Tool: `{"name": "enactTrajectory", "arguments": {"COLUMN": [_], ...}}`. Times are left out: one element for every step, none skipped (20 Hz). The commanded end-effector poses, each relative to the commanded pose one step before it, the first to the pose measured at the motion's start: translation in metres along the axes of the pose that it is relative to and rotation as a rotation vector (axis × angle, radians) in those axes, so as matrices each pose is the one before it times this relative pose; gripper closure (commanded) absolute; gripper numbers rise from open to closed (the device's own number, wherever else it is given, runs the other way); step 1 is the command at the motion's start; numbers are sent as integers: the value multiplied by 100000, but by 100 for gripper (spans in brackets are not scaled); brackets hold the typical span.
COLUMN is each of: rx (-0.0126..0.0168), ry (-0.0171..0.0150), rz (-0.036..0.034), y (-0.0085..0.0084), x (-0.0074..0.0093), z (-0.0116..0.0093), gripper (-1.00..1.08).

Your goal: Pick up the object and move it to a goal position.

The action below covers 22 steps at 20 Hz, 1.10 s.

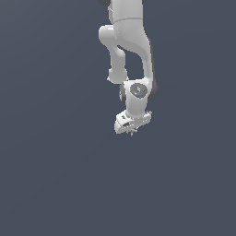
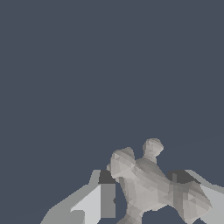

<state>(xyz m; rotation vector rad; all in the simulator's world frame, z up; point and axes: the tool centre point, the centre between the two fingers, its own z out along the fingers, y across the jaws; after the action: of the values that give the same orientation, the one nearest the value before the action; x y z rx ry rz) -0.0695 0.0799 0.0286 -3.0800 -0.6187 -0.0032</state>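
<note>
Plain dark blue-grey fills the space all around the white arm. At its low end, the gripper pinches the little pale grey object between its fingertips, with lumpy bits sticking out past them.

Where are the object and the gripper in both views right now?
object (image 2: 146, 186): wrist view, on its lumpy pale grey middle.
object (image 1: 132, 132): exterior view, on the tiny spiky bit under the gripper.
gripper (image 1: 131, 129): exterior view, between its fingertips.
</note>
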Motion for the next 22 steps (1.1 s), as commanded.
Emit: {"name": "enactTrajectory", "arguments": {"rx": [11,0,0,0,48,0,0,47,0,0,0,0,0,41,0,0,0,0,4,0,0,0], "ry": [27,0,0,0,-10,0,0,-12,0,0,0,0,0,-27,0,0,0,0,-47,0,0,0], "rz": [118,0,0,0,1,0,0,0,0,0,0,0,0,3,0,0,0,0,11,0,0,0], "y": [845,420,465,506,546,579,610,641,663,686,706,724,739,755,731,707,683,661,647,621,601,583], "x": [396,216,240,262,283,302,319,336,350,364,376,388,398,408,398,387,377,367,361,349,341,333], "z": [-552,-304,-337,-367,-381,-419,-442,-447,-479,-495,-509,-521,-531,-513,-523,-504,-486,-469,-424,-438,-423,-408], "gripper": [108,108,108,108,108,108,108,108,108,108,108,108,108,108,108,108,108,108,108,108,108,108]}}
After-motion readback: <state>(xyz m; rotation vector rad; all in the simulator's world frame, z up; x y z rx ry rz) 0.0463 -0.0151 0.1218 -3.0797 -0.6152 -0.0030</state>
